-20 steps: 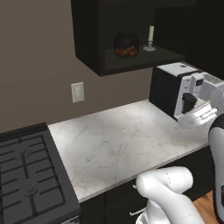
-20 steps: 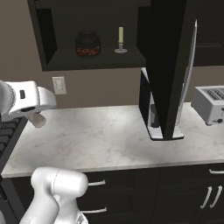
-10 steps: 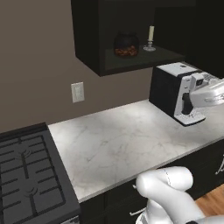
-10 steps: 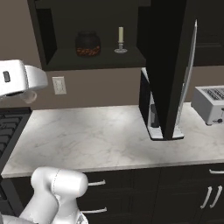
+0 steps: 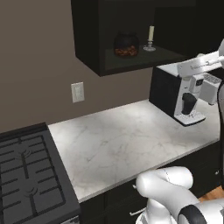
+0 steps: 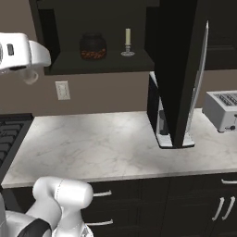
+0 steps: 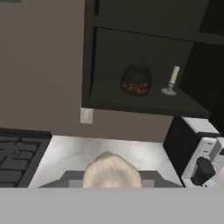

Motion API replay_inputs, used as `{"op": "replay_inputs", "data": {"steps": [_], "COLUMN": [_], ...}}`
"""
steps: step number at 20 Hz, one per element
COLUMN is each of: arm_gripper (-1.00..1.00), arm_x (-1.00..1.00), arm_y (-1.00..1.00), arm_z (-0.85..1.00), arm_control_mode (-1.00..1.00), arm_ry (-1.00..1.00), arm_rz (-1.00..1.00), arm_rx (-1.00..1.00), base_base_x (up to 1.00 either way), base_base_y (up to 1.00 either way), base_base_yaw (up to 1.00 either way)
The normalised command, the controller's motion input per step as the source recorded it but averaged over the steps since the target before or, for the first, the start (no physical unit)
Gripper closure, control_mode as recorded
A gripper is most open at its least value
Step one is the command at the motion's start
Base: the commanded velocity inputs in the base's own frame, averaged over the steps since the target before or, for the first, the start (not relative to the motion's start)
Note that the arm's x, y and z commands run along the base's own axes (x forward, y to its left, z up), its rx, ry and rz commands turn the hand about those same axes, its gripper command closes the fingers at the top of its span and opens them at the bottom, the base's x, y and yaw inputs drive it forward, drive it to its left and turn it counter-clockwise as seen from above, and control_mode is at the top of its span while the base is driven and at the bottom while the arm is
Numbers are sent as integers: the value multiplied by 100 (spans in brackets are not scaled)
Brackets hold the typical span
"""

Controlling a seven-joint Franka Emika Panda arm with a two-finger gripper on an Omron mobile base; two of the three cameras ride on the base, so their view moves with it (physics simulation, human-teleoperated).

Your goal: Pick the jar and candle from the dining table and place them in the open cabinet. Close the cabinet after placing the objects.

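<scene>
Black cabinet (image 6: 51, 37), door (image 6: 178, 69) open: jar (image 6: 93, 46) on shelf, candle (image 6: 127, 42) just beside at 3 o'clock. Marble bench (image 6: 102, 146) below. Hand holding a beige object.

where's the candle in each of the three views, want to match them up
Left base view: candle at upper right, on the cabinet shelf, right of the jar.
Right base view: candle at top centre, right of the jar.
Hand view: candle right of centre, upper half, beside the jar.
Shared landmark: the wall outlet below the cabinet's left end.
</scene>
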Motion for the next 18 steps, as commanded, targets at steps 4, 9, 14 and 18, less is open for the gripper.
{"op": "replay_inputs", "data": {"steps": [4, 9, 14, 18], "arm_gripper": [100, 100, 100, 100], "arm_x": [60, 34, 44, 45], "arm_y": [16, 8, 0, 6], "arm_z": [-7, -25, -35, 2], "arm_control_mode": [-100, -100, -100, -100], "arm_ry": [-7, -10, -11, 4], "arm_rz": [-4, -3, -2, -1], "arm_rx": [1, 1, 1, 0], "base_base_x": [0, 0, 0, 0], "base_base_y": [0, 0, 0, 0], "base_base_yaw": [0, 0, 0, 0]}}
